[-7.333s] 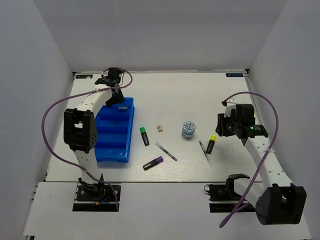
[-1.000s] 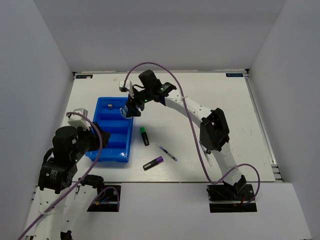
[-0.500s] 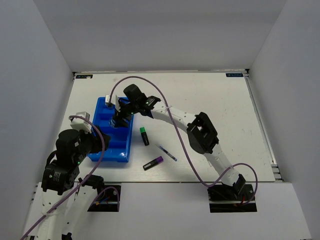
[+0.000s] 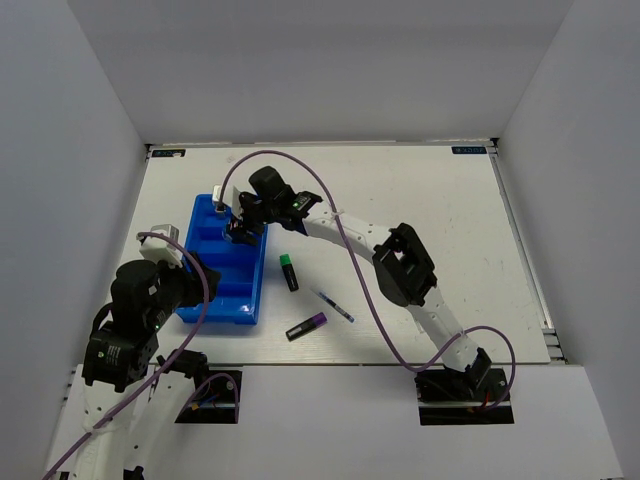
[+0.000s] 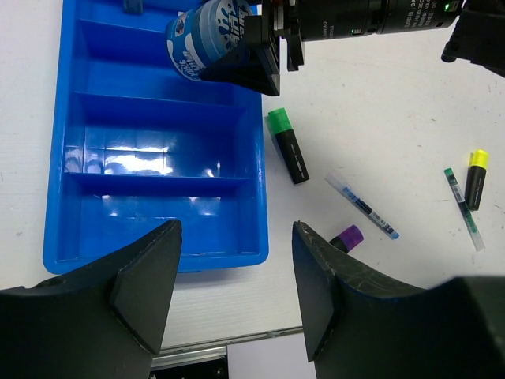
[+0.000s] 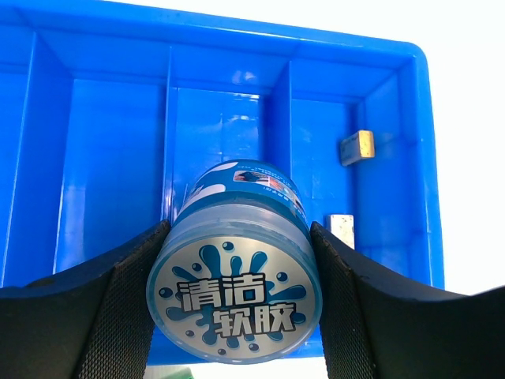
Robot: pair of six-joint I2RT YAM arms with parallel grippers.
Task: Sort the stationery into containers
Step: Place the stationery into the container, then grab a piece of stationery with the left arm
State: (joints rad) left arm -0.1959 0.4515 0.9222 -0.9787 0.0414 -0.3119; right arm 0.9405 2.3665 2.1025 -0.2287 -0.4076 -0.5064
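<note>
The blue tray (image 4: 222, 292) lies at the left of the table. My right gripper (image 4: 240, 228) is shut on the round blue-white tin (image 6: 235, 276) and holds it tilted above the tray's (image 6: 102, 158) far compartments. Two pale erasers (image 6: 357, 147) lie in the end compartment. My left gripper (image 5: 235, 230) is open and empty, above the tray's (image 5: 158, 118) near edge. A green highlighter (image 4: 289, 272), a thin pen (image 4: 332, 304) and a purple highlighter (image 4: 307, 326) lie right of the tray. The left wrist view also shows the tin (image 5: 207, 39), a yellow highlighter (image 5: 476, 178) and a second pen (image 5: 460, 207).
The right arm (image 4: 400, 262) stretches across the middle of the table and hides the yellow highlighter and second pen in the top view. White walls enclose the table on three sides. The table's near edge (image 5: 237, 347) lies just below the tray.
My right gripper has carried the tin from the table leftward over the tray in the last few seconds. My left arm has drawn back from the tray's far end to its near edge.
</note>
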